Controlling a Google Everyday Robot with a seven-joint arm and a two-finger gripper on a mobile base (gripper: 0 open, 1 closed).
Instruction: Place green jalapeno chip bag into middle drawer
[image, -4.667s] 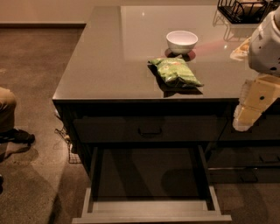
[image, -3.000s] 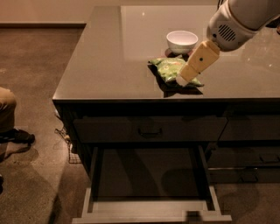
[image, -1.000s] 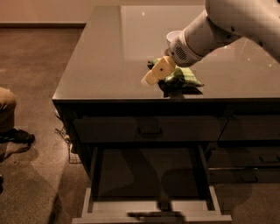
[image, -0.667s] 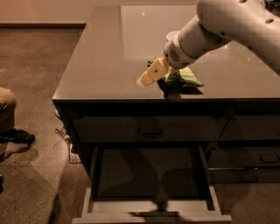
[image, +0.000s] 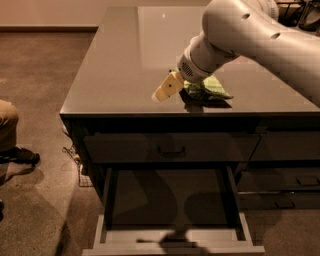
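Observation:
The green jalapeno chip bag (image: 212, 87) lies on the dark countertop (image: 125, 65) near the middle of its front edge, partly covered by my arm. My gripper (image: 167, 87) hangs low over the counter just left of the bag, its cream tip pointing down-left; it holds nothing that I can see. The middle drawer (image: 100, 226) is pulled out below the counter front, with light grey walls and a dark floor, and nothing lies in it.
My white arm (image: 250, 35) fills the upper right and hides the white bowl. A shut top drawer front with a black loop handle (image: 171, 150) sits above the open drawer. Narrower dark drawers (image: 285, 200) are at right. A person's leg (image: 7, 120) and shoe (image: 20, 156) are at left.
My gripper swung from the counter's right side over to the bag, then lowered and moved a little left of it. The bag and the drawer have not moved.

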